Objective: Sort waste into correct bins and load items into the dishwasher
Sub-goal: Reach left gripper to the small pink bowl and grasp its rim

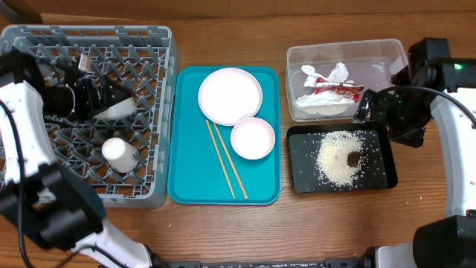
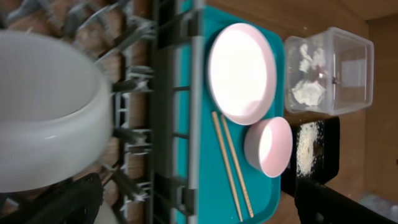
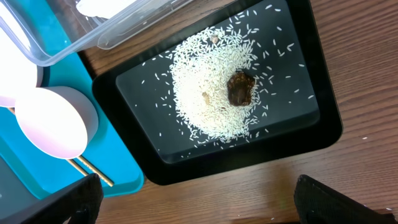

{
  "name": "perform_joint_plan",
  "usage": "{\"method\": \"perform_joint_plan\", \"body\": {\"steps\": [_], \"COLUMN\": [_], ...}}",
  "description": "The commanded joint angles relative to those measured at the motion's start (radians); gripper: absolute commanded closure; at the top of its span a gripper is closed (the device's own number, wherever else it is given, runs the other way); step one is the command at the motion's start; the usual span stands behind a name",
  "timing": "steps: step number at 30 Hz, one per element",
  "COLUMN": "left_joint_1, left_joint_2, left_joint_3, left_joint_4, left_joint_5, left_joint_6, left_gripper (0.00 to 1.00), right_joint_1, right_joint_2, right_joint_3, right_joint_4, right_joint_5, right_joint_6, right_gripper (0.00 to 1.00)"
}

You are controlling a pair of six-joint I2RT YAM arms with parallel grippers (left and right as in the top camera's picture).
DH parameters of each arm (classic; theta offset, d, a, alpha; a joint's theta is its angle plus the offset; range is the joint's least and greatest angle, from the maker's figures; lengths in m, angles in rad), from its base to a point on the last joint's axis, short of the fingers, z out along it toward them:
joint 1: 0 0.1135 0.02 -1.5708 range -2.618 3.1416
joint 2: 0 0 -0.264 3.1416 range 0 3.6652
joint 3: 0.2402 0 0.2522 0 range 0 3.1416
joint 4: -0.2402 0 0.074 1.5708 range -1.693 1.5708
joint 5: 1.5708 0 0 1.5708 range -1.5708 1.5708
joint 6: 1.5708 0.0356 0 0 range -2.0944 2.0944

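Waste done: wrapper, napkin in clear tub, rice in black tray (both right of teal tray). Bowl, cup in rack left of it. Plate, dish, chopsticks on it, TBD. Spread, empty: left end effector, right end effector.

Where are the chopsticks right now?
In the overhead view, the chopsticks lie on the teal tray, just below the large plate and left of the small dish.

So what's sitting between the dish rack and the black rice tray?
The teal tray, carrying the chopsticks and the small dish, fills that stretch. The overhead view shows it plainly.
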Motion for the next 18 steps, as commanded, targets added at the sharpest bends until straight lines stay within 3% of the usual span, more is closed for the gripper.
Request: {"method": "perform_joint_plan", "body": {"steps": [1, 6, 13, 18], "left_joint_1": [-0.1, -0.282, -0.621, -0.805], "left_joint_2": [-0.108, -0.135, -0.108, -0.072], "left_joint_3": [0.009, 0.009, 0.008, 0.008], "left_joint_4": [0.005, 0.006, 0.06, 0.118], "left_joint_5": [-0.003, -0.079, -0.389, -0.426], "left_joint_6": [-0.021, -0.039, -0.103, -0.103], "left_gripper": [0.0, 0.0, 0.0, 0.0], "right_joint_1": [-0.001, -0.001, -0.001, -0.001], "right_joint_2": [-0.025, -0.025, -0.025, -0.025], "right_joint_3": [0.028, 0.028, 0.028, 0.028], "right_joint_4": [0.002, 0.002, 0.002, 0.002], "right_joint_5": [-0.001, -0.001, 0.0, 0.0], "right_joint_6": [-0.003, -0.003, -0.003, -0.003], "right_gripper": [0.0, 0.0, 0.0, 0.0]}}
